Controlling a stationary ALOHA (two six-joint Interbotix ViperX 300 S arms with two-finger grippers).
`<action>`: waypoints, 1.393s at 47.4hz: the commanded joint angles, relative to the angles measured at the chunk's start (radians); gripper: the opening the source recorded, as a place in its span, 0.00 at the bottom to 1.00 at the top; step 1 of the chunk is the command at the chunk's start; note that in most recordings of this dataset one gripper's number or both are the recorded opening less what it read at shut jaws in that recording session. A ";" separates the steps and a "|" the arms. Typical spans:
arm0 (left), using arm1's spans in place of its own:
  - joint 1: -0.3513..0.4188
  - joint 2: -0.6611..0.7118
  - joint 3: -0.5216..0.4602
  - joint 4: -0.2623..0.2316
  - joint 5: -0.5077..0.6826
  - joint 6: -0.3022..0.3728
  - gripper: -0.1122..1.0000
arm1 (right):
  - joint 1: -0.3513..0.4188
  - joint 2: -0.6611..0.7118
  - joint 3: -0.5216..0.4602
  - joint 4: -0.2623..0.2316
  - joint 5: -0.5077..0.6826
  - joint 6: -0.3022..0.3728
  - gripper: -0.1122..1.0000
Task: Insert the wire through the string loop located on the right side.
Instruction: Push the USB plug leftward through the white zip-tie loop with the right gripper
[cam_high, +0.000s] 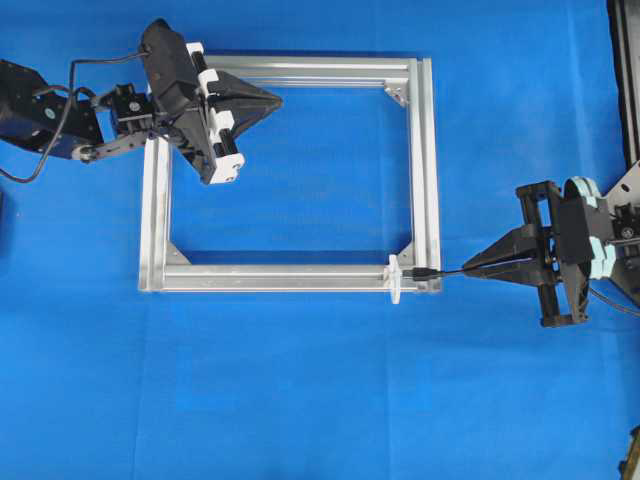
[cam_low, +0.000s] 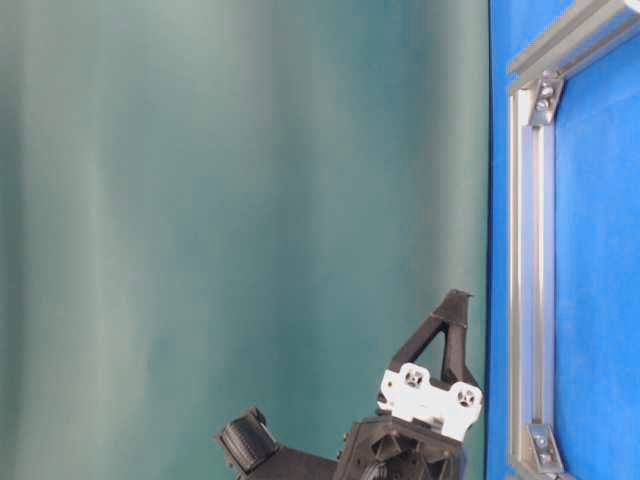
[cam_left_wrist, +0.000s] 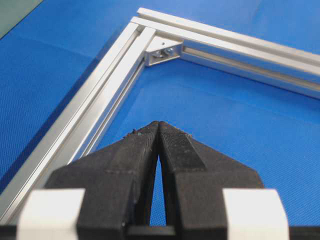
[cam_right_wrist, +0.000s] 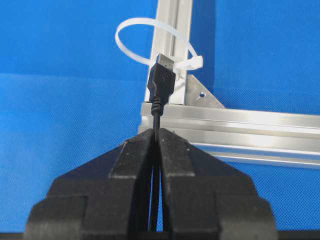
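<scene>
Right gripper (cam_right_wrist: 156, 131): clenched on the wire (cam_right_wrist: 156, 117), pinching the cable just behind the plug; it sits off the frame's right side, near the lower right corner in the overhead view.
Left gripper (cam_left_wrist: 159, 125): clenched, 2 fingers pressed tip to tip, holding nothing; it hangs over the frame's upper left part, tips pointing inward.
Wire: black cable sticks out past the right fingertips, ending in a black plug (cam_right_wrist: 162, 80) with a silver tip. In the overhead view the plug lies over the frame's lower right corner, pointing left.
String loop (cam_right_wrist: 150, 42): white zip-tie style loop, upright on the frame's lower rail close to the lower right corner.
Plug vs loop: silver tip is aimed at the loop, just short of it in the overhead view. Wrist view cannot settle whether the tip has entered the opening.
Frame (cam_high: 428, 170): silver aluminium rectangle with corner brackets (cam_right_wrist: 200, 95), flat on the desk.
Desk (cam_high: 320, 400): covered in blue cloth.
Table-level view: shows only the left arm's gripper and part of the frame.
</scene>
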 joint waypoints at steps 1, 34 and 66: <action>0.000 -0.029 -0.006 0.003 -0.011 0.000 0.10 | -0.003 -0.003 -0.008 0.002 -0.011 -0.002 0.08; -0.006 -0.029 -0.006 0.003 -0.012 0.000 0.10 | -0.002 0.147 -0.078 0.003 -0.107 -0.002 0.08; -0.008 -0.029 -0.006 0.003 -0.012 -0.002 0.10 | -0.003 0.321 -0.198 0.003 -0.207 -0.002 0.08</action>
